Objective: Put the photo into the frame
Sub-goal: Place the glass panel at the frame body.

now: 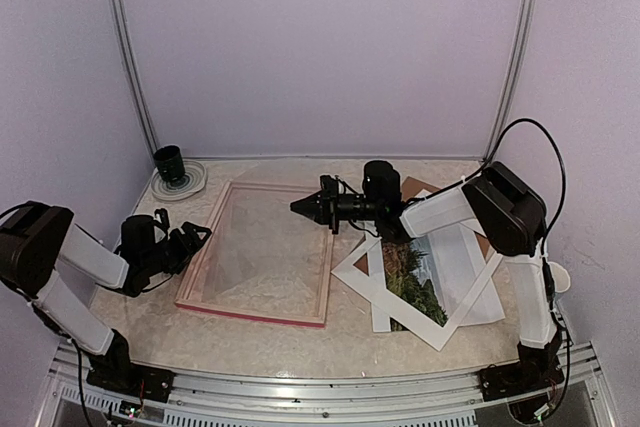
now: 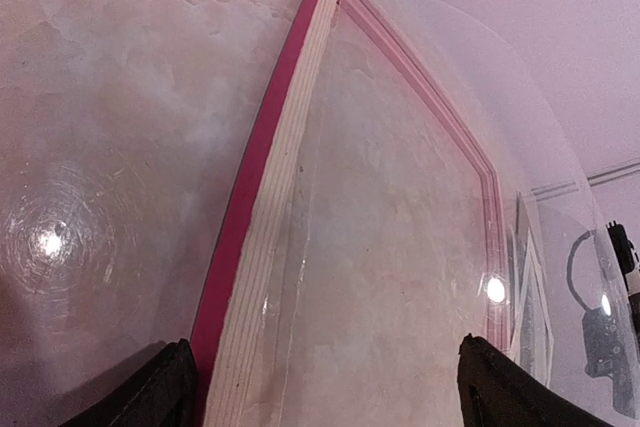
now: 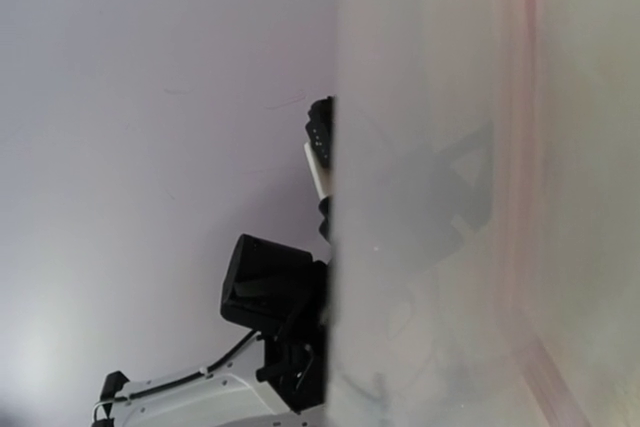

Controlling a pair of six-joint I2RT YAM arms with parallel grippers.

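The frame (image 1: 255,312) lies flat at the table's middle left, pale wood back up, with a pink-red outer edge (image 2: 265,177). A clear pane (image 1: 268,247) rests tilted over its opening. My right gripper (image 1: 297,207) is shut on the pane's far right edge. That pane (image 3: 450,197) fills the right half of the right wrist view, where my own fingers do not show. My left gripper (image 1: 200,235) is open at the frame's left rail, its fingertips (image 2: 165,392) on either side of the rail and touching nothing. The photo (image 1: 412,277) lies to the right, partly covered by a white mat (image 1: 445,332).
A brown backing board (image 1: 418,187) peeks out behind the right arm. At the back left corner a black cup (image 1: 169,161) stands on a white disc (image 1: 190,183). Pale booth walls close in the table on three sides.
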